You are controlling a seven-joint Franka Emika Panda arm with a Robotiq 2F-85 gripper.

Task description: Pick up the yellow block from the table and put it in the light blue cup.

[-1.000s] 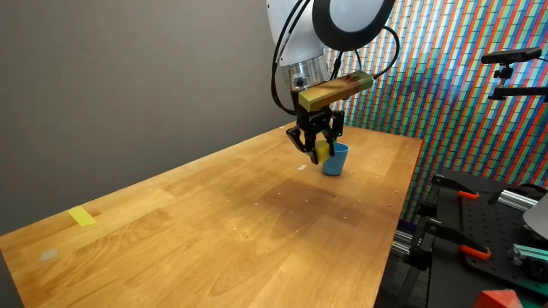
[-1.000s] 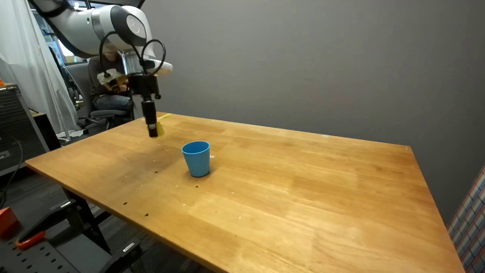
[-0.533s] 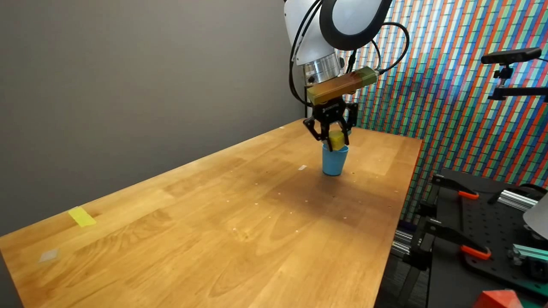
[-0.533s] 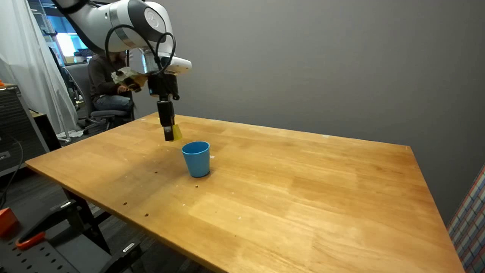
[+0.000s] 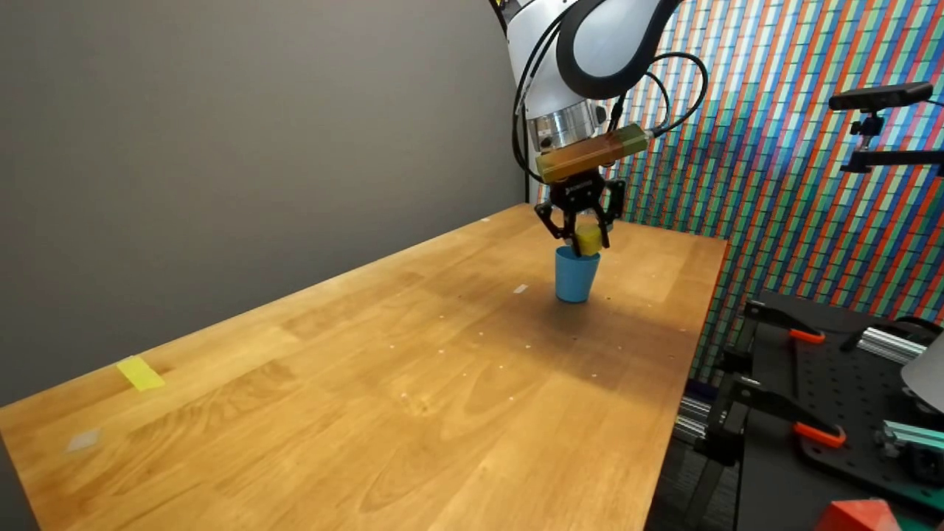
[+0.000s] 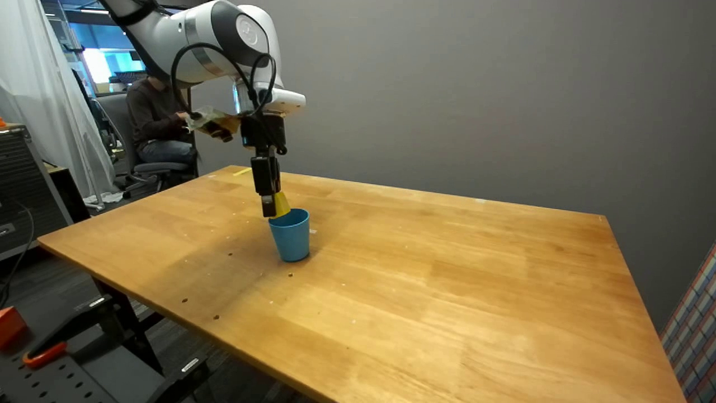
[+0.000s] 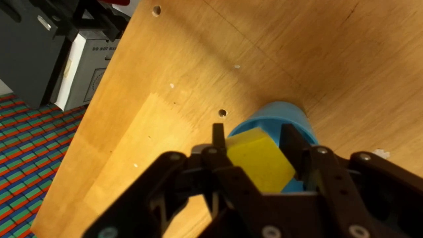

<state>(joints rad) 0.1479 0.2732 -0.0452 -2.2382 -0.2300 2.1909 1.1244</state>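
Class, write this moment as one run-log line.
gripper: closed on yellow block; block: near rim of light blue cup; cup: upright on wooden table; release: not yet

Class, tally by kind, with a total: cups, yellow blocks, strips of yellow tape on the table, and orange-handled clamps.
Cup: 1
Yellow block: 1
Yellow tape: 1
Clamps: 2
Total: 5

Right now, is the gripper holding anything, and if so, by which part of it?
The yellow block, pinched by two opposite sides in the gripper, one finger against each; the exact contact spots are hidden.
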